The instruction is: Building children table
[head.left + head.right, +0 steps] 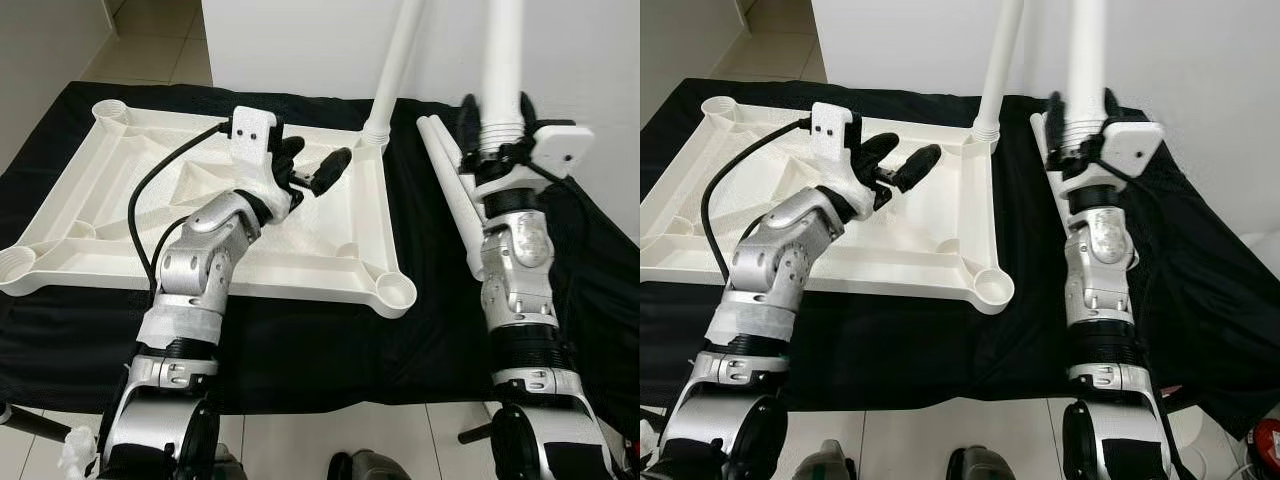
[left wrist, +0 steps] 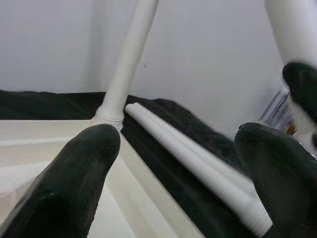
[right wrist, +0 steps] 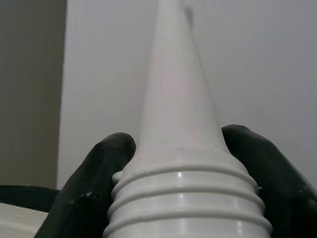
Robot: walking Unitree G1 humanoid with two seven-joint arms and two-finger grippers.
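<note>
Leg (image 1: 502, 60), upper right, clamped upright in right gripper (image 1: 497, 125); left gripper (image 1: 312, 166) spread empty over tabletop (image 1: 90, 215). Risk: cross-threading, probably, if tilted.

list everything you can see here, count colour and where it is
table top: 1, white, lying upside down on the black cloth, with round leg sockets at its corners
fitted leg: 1, white, standing upright in the far right corner socket
held leg: 1, white, upright in the right gripper, threaded end down
loose legs: 2, white, lying side by side on the cloth right of the table top
cloth: 1, black, spread under everything
floor: pale tiles, near edge and far left
wall: white, behind the cloth
left gripper: 1, black fingers, open, above the table top
right gripper: 1, black fingers, shut on the held leg
</note>
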